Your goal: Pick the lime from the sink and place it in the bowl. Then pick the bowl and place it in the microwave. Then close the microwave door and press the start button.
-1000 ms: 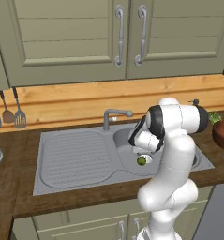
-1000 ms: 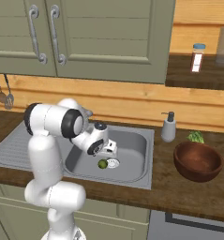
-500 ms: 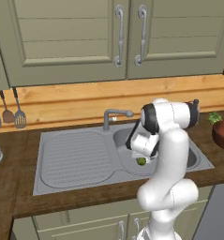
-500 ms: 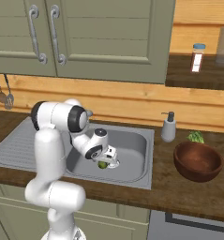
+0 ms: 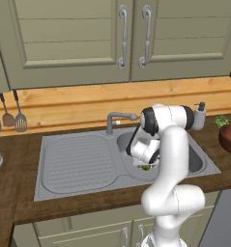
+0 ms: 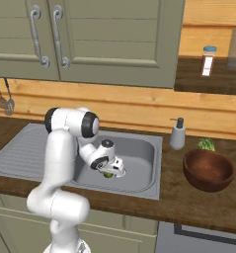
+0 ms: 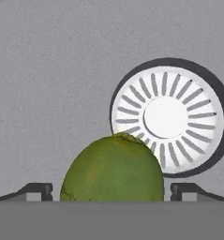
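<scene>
Brushed grey steel forms the sink, with ribbed drainboard and rounded basin. Inside the basin, the end effector stands spread wide, its dark fingertips flanking the round, dimpled green lime. Just beyond the lime lies a white slotted circular drain.

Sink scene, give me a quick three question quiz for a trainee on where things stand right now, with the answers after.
1. True or false: the gripper has closed on the lime.
2. In the hand view, what sits on the basin floor just beyond the lime? A) a sponge B) the round white drain C) a spoon
3. Where is the bowl, and is the lime in it?

Key
1. False. The fingers stand apart on either side of the lime, open.
2. B.
3. On the wooden counter to the right of the sink, past the soap dispenser. The lime lies in the basin, not in the bowl.
</scene>
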Available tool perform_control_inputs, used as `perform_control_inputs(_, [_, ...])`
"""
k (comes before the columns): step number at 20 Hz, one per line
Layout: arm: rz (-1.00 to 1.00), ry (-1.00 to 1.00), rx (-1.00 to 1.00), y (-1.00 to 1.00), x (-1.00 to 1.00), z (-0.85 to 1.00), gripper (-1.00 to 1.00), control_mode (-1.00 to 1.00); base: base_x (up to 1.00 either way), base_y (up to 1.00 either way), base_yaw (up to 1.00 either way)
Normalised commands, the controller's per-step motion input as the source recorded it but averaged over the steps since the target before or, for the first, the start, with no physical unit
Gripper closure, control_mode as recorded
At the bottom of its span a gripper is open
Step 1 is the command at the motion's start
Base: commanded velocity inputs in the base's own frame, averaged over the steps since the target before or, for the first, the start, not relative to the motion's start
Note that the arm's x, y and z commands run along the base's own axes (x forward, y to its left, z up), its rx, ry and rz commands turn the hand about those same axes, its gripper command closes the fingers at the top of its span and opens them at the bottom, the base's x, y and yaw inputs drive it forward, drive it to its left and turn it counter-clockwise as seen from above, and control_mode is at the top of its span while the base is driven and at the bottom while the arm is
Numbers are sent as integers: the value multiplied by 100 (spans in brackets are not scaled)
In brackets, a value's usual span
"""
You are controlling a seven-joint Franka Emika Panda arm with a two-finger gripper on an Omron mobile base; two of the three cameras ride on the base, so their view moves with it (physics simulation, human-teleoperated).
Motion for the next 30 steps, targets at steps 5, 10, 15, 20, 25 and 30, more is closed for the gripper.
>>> perform_control_inputs(5, [-2, 0, 0, 3, 4, -41, 100, -100, 0, 0, 0])
perform_control_inputs(10, [0, -1, 0, 0, -2, -5, 100, -100, 0, 0, 0])
perform_control_inputs(15, [-6, -12, -3, 0, -37, 77, 100, -100, 0, 0, 0])
perform_control_inputs(20, [-5, -15, -7, 0, -59, 99, 100, -100, 0, 0, 0])
perform_control_inputs(25, [-6, -16, -10, 0, -28, 100, 100, -100, 0, 0, 0])
perform_control_inputs(30, [-1, -5, 0, -9, -1, 100, 100, -100, 0, 0, 0])
